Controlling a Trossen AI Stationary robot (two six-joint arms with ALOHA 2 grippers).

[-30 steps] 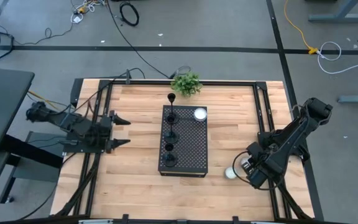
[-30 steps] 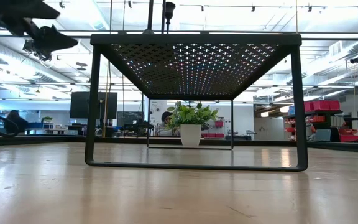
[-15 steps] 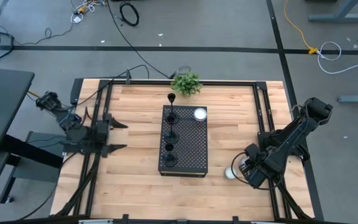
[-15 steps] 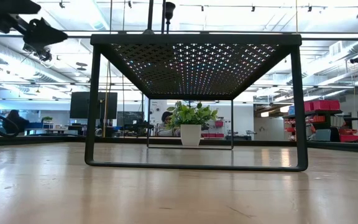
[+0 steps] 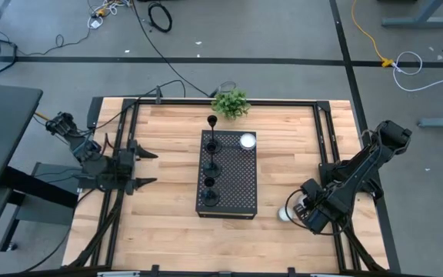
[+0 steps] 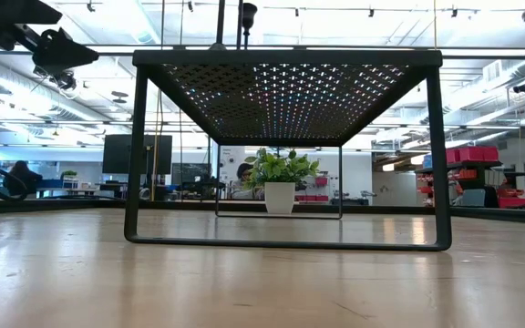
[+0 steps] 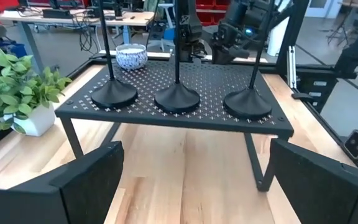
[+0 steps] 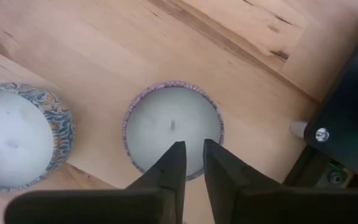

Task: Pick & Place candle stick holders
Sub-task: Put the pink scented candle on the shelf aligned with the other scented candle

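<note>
You can't see the holders' [image 7: 178, 98] cup tops; the left wrist view cuts their stems off.
</note>
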